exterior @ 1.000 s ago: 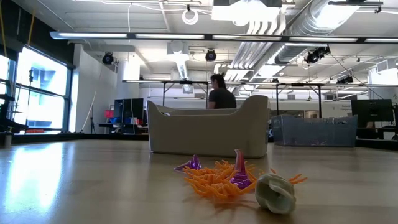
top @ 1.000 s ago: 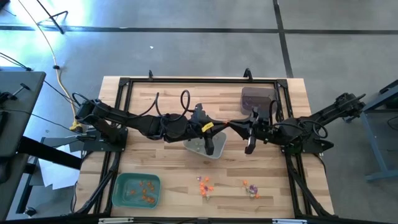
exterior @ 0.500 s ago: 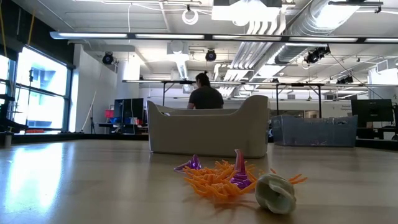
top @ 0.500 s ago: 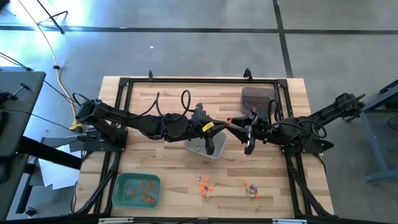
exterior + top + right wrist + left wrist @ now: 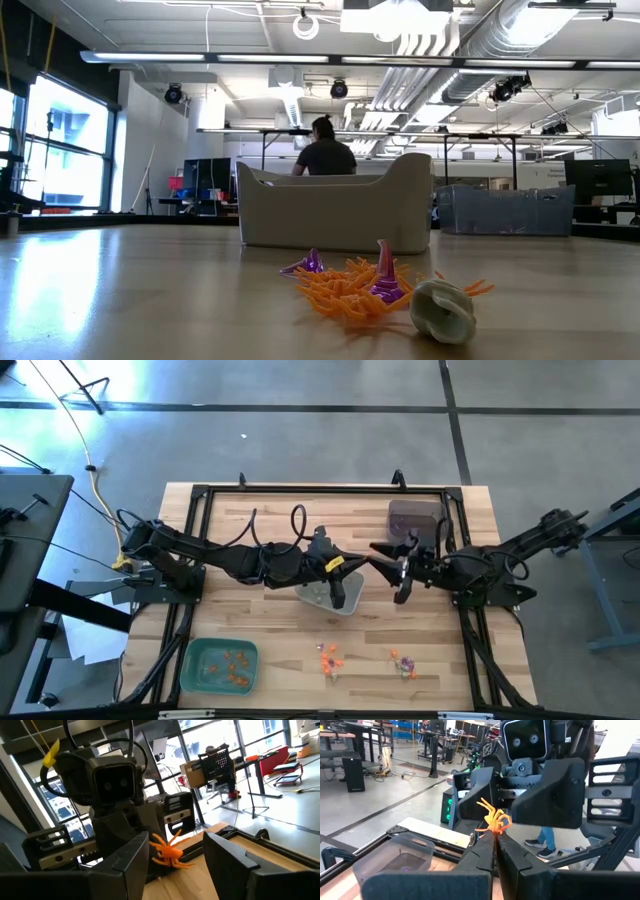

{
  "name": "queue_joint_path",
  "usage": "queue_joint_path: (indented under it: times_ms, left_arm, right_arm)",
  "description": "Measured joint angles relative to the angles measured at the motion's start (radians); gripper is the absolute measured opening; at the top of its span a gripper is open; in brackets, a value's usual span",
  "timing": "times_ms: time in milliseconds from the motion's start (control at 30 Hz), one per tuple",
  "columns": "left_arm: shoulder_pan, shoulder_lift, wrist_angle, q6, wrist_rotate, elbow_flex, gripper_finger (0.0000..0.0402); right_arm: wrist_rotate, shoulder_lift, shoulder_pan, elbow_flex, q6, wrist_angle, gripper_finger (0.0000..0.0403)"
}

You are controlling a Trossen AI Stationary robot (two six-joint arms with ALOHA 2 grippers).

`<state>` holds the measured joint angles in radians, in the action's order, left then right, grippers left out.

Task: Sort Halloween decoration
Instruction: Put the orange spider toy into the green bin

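Mid-air handover, judging by how the two hands are meeting over the counter (image 5: 250,525) just off centre toward 2 o'clock. The left hand (image 5: 494,836) is pressing its fingers together and pinching an orange spider trinket (image 5: 493,821) at the very tips, legs sticking out clear of the pads. The right hand (image 5: 175,843) is facing it with fingers spread to either side of that same spider, not touching it, so the left hand alone is carrying it. The likely reason for the pass: the green tray (image 5: 190,672) with the orange pieces is sitting at the 7 o'clock corner, on the left arm's side, while the loose pile is lying nearer the right arm. The dark tray (image 5: 410,510) is sitting at 1 o'clock with something purple showing inside in the left wrist view, and the grey tray (image 5: 312,598) is sitting near centre under the arms, so each colour seems to be getting its own tray. The remaining Halloween decoration (image 5: 350,285) is lying unsorted on the counter's near edge: an orange cluster at 6 o'clock, a purple-and-pale cluster (image 5: 404,662) at 5 o'clock. A person (image 5: 323,155) is sitting far behind the counter, not involved.
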<state>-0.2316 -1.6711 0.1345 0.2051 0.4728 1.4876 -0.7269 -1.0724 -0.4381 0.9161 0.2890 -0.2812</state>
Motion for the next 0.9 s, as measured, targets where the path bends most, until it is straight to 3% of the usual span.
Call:
queue_joint_path:
  times_ms: [400,600,767,900]
  left_arm:
    - [-0.001,0.005,-0.026,0.000,0.017,0.000,0.0000]
    - [-0.029,0.088,-0.206,0.005,0.145,0.000,0.0000]
    - [-0.105,0.198,-0.371,0.114,0.175,0.001,0.0000]
    - [-0.208,0.267,-0.505,0.287,0.176,0.001,0.0000]
  right_arm:
    - [-0.003,0.134,0.000,0.000,0.001,0.168,0.0181]
    - [-0.003,0.211,0.000,0.000,0.049,0.307,0.0181]
    - [-0.024,0.243,0.000,0.000,0.124,0.449,0.0181]
    - [-0.038,0.243,0.000,-0.001,0.173,0.551,0.0181]
